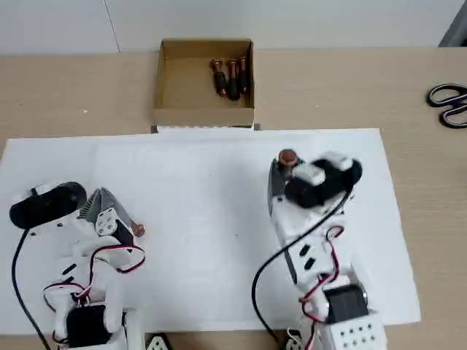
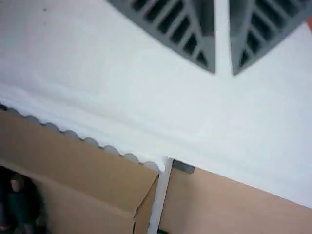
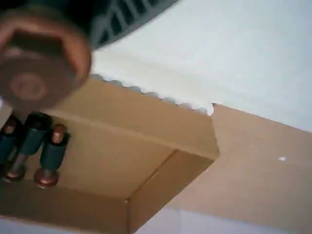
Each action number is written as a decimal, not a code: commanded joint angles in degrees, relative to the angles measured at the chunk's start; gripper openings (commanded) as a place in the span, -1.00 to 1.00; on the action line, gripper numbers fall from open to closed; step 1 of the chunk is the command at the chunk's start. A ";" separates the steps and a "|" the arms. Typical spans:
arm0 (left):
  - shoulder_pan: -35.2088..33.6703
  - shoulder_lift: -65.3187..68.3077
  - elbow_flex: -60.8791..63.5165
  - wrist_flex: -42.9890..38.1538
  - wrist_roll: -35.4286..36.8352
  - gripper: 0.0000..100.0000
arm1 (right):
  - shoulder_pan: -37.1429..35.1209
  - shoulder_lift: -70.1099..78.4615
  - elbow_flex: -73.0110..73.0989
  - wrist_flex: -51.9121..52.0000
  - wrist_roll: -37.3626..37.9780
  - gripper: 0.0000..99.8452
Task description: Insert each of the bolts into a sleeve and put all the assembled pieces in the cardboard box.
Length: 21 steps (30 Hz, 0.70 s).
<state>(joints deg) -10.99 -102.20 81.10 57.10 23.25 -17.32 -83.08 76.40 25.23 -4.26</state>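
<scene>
Three dark sleeves with copper bolts in them (image 1: 232,79) lie side by side in the cardboard box (image 1: 204,117) at the table's far middle; they also show in the right wrist view (image 3: 34,146). My right gripper (image 1: 281,169) hovers over the white paper, short of the box's right corner, shut on a bolt whose copper head (image 3: 39,73) points towards the box. Whether a sleeve is on this bolt is hidden. My left gripper (image 1: 98,198) sits low at the near left, its grey fingers (image 2: 195,29) close together with nothing between them. A small copper piece (image 1: 137,230) lies beside that arm.
A white paper sheet (image 1: 204,219) covers the near half of the wooden table. Black scissors (image 1: 449,104) lie at the far right edge. The box's near wall (image 2: 73,165) stands just past the paper's scalloped edge.
</scene>
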 commanded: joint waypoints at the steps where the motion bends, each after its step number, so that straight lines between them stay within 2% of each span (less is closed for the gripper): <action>1: -0.26 -0.35 -0.13 0.62 -2.20 -0.99 | 0.31 9.89 -8.18 -6.90 -1.05 -1.00; 9: -0.18 -0.35 -0.13 2.02 -5.45 -0.99 | 0.31 37.14 -26.64 -17.54 -1.14 -1.00; 21: -0.35 -0.35 -0.13 3.96 -5.45 -0.99 | -0.04 80.48 -65.23 -17.89 -1.14 -1.00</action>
<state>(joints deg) -10.99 -102.20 81.19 60.88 18.33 -17.58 -10.90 23.65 9.23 -4.88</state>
